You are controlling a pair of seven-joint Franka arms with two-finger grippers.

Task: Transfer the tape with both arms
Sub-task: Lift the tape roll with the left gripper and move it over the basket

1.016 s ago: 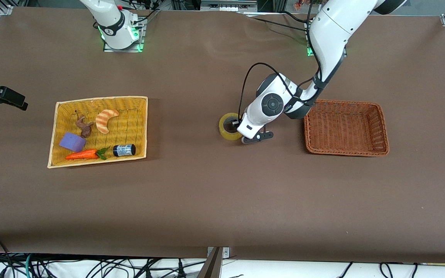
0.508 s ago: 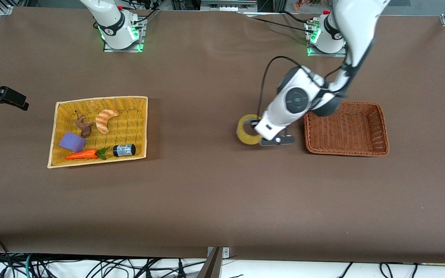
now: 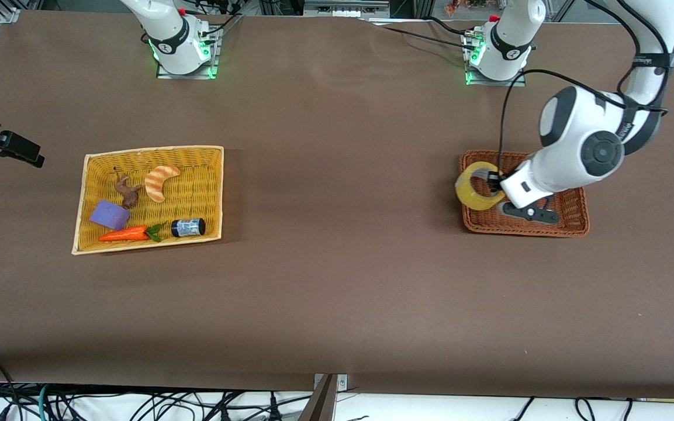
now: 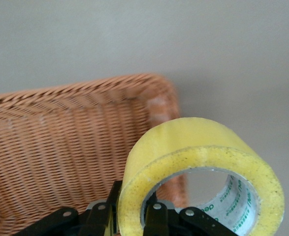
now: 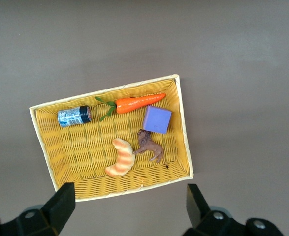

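The tape (image 3: 472, 193), a yellowish roll with a grey core, hangs in the air over the brown wicker basket (image 3: 570, 219), above the rim that faces the table's middle. My left gripper (image 3: 493, 185) is shut on the tape's wall, one finger inside the hole and one outside. The left wrist view shows the tape (image 4: 198, 142) clamped in the left gripper (image 4: 132, 204), with the basket's rim (image 4: 60, 93) below. My right gripper (image 5: 129, 196) stands open and holds nothing. It waits high at the right arm's end (image 3: 3, 146).
A yellow basket (image 3: 152, 149) toward the right arm's end holds a croissant (image 3: 160, 181), a brown figure (image 3: 128, 191), a purple block (image 3: 110, 214), a carrot (image 3: 125, 234) and a small black cylinder (image 3: 188, 227). Brown cloth covers the table between the baskets.
The left arm has lifted the tape from the table's middle and carried it toward its own end, to above the brown basket's rim. The right arm has not moved.
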